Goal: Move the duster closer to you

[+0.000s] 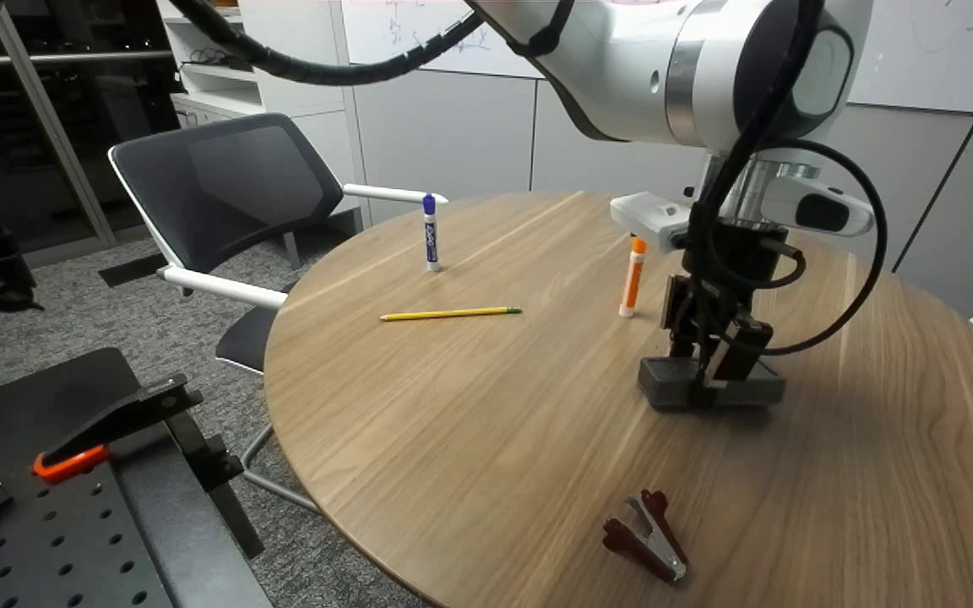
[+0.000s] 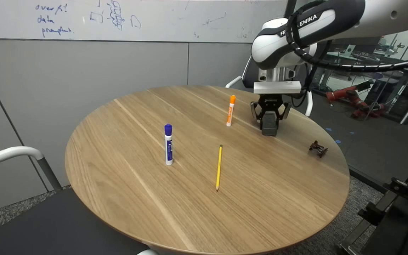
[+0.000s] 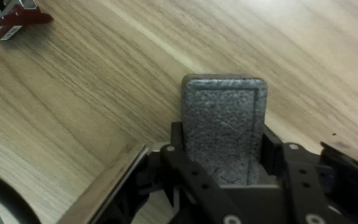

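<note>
The black two-fingered gripper (image 3: 223, 141) pinches the flat, dark grey rectangular duster (image 3: 224, 104) on or just above the round wood-grained table (image 1: 453, 405), so grasping looks done and a steady carry closer should follow.

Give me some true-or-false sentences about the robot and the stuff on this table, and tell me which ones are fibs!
1. The hand is gripping the whiteboard eraser. True.
2. The blue dry-erase marker is lying on its side. False: it is standing upright.
3. The orange dry-erase marker is closer to the hand than the blue one is. True.
4. The pencil is red. False: it is yellow.
5. The staple remover is in the hand. False: it is on the table, apart from the hand.
6. There is writing on the whiteboard. True.
</note>
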Tool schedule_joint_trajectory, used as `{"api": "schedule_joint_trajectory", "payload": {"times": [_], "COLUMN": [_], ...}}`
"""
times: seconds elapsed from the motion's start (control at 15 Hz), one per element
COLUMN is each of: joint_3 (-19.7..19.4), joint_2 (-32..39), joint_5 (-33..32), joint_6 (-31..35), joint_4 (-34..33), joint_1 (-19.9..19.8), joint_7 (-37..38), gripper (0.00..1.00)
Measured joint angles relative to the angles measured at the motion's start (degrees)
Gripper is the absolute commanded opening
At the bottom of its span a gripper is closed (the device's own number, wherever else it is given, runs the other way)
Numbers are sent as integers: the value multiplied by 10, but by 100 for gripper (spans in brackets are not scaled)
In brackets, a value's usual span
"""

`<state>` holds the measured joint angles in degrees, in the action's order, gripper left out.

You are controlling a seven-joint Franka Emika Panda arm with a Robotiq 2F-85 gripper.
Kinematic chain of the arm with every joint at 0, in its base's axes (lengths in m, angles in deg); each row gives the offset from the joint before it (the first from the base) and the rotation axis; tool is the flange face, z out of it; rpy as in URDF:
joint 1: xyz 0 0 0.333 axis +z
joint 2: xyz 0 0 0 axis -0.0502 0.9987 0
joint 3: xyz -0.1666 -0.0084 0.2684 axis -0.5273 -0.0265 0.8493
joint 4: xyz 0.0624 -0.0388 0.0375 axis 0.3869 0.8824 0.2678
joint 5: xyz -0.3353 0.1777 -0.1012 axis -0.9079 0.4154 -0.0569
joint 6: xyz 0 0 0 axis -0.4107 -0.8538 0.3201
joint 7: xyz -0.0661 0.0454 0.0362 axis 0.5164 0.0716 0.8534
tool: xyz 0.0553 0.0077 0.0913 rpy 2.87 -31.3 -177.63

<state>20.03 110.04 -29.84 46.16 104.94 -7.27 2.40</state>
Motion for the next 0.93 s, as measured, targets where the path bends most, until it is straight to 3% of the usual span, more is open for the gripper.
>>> {"api": "schedule_joint_trajectory", "payload": {"times": [0.33, 0.67, 0.93], "joint_3": [-16, -10, 23], "joint_2": [-42, -138, -198], "joint_5": [-40, -51, -51], "joint_6": [11, 91, 155], "joint_4": [35, 157, 265], "joint_1": [-1, -4, -3], "joint_7": [-75, -226, -328], "gripper": [31, 31, 31]}}
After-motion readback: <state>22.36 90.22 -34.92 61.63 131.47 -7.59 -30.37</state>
